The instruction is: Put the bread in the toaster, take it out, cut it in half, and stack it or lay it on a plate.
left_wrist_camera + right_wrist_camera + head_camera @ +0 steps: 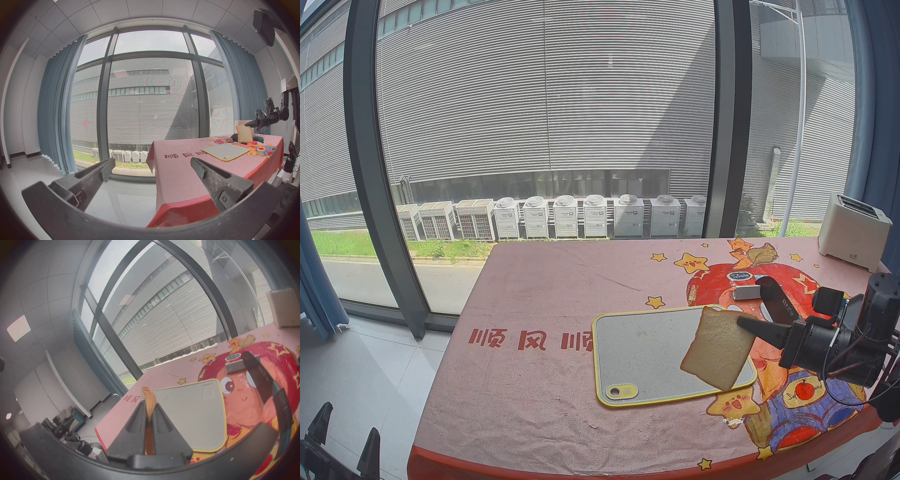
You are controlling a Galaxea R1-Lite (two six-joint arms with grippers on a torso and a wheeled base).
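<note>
My right claw (747, 324) is pinching a slice of bread (717, 350) by its upper right corner, its two dark fingers pressing together on the crust. The slice is hanging tilted in the air, pale and square, over the right edge of a grey cutting board (644, 356) with a yellow rim. From my right wrist the bread (150, 398) is showing edge-on, standing up between the fingertips of that claw (148, 407), with the board (193, 415) lying flat beyond it.

The board is lying about midway between the front and far edges of the desk (550, 281), towards its right half, on a pink cloth printed with stars and a red cartoon figure. A black knife (778, 301) is lying on the cloth just beyond the board's far right corner, beside a small grey block (747, 292). A cream toaster (853, 231) is standing at the desk's far right corner, well apart from the bread.

My left claw (152, 165) is hanging low, off the desk past its front left corner, its fingers spreading wide around nothing
</note>
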